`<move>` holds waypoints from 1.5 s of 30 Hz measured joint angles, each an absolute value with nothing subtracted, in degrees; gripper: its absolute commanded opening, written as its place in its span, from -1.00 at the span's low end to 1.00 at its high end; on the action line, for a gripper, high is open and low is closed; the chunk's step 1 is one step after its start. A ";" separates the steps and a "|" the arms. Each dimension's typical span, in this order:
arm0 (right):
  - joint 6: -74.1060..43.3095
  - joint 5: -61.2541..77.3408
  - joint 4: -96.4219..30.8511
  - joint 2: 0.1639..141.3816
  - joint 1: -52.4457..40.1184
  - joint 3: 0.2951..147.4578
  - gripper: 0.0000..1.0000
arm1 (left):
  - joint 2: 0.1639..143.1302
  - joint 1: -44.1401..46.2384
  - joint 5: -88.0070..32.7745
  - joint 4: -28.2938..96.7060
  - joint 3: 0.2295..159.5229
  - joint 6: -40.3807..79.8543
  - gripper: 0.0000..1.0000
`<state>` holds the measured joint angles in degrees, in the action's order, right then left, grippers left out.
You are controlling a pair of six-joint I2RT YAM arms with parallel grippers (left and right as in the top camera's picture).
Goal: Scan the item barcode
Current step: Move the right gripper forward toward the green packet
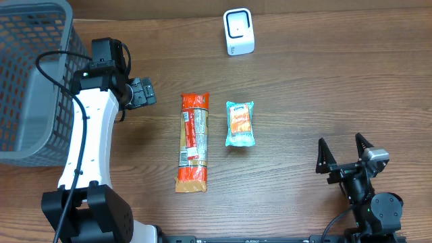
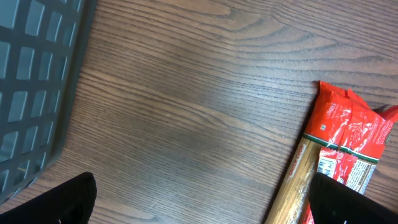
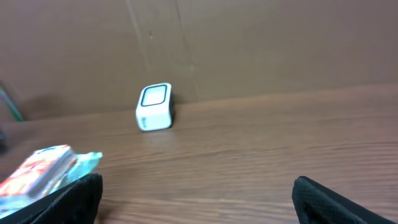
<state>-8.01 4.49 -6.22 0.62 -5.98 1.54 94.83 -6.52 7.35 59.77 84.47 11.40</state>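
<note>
Nothing of the scan looks done yet. Seen from overhead, the long red-and-orange plastic packet of pasta (image 1: 193, 142) lies flat near the middle of the brown wooden bench (image 1: 304, 88). The small teal plastic snack packet (image 1: 240, 124) lies just beside it at its 3 o'clock, not touching it. Either could be the item to scan, and neither is lifted or touched. The white box-shaped barcode scanner (image 1: 238, 32) stands at 12 o'clock, well apart from both packets.

The left hand (image 1: 150, 93) hovers at 9 o'clock of the pasta packet, fingers spread wide and holding nothing. The grey plastic mesh basket (image 1: 27, 81) sits beyond it, further toward 9 o'clock. The right hand (image 1: 341, 143) is at 4 o'clock, fingers likewise wide apart and empty, well away from the packets.

As I judge it, the whole job is left: close on a packet, carry it toward 12 o'clock and turn its barcode to the scanner. Where the barcode sits on either packet is too small to tell
</note>
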 measured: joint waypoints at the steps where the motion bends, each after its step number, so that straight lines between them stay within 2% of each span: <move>1: -8.56 4.80 -7.40 0.64 -5.98 2.35 1.00 | 94.83 -6.52 7.35 59.77 84.47 11.40 0.99; 6: -9.65 5.65 -14.31 2.35 -5.98 13.10 1.00 | 94.83 -6.52 7.35 59.77 84.47 11.40 0.99; 11: -10.07 5.50 -24.38 12.08 -5.98 31.94 1.00 | 94.83 -6.52 7.38 59.72 84.47 11.40 0.99; 19: -10.35 6.11 -55.68 43.07 -5.98 68.42 1.00 | 94.83 -6.52 7.46 59.68 84.33 11.40 1.00; 23: -10.33 8.97 -65.36 57.74 -5.98 82.89 1.00 | 94.83 -6.52 7.55 59.64 84.33 11.40 0.99; 24: -10.35 10.46 -66.46 60.97 -5.98 85.14 0.96 | 94.83 -6.52 7.57 59.59 84.33 11.40 1.00; 25: -10.35 12.10 -67.05 63.53 -5.98 86.48 0.76 | 94.83 -6.52 7.57 59.61 84.33 11.40 0.99; 27: -10.26 16.38 -67.44 68.01 -5.98 87.55 0.15 | 94.83 -6.52 7.57 59.61 84.33 11.40 1.00; 28: -10.35 18.15 -67.72 69.87 -6.00 87.61 -0.09 | 94.83 -6.52 7.57 59.61 84.33 11.40 0.99; 30: -10.35 21.54 -69.08 74.04 -6.07 87.61 -0.31 | 94.83 -6.52 7.57 59.61 84.33 11.40 0.99; 33: -10.52 23.81 -70.24 78.83 -6.79 87.61 -0.35 | 94.83 -6.52 7.57 59.61 84.33 11.40 1.00; 38: -10.52 25.36 -70.37 86.15 -11.99 87.61 -0.15 | 94.83 -6.52 7.57 59.61 84.33 11.40 0.99; 45: -10.52 24.43 -68.47 93.49 -20.34 87.59 -0.15 | 94.83 -6.52 7.57 59.64 84.33 11.40 1.00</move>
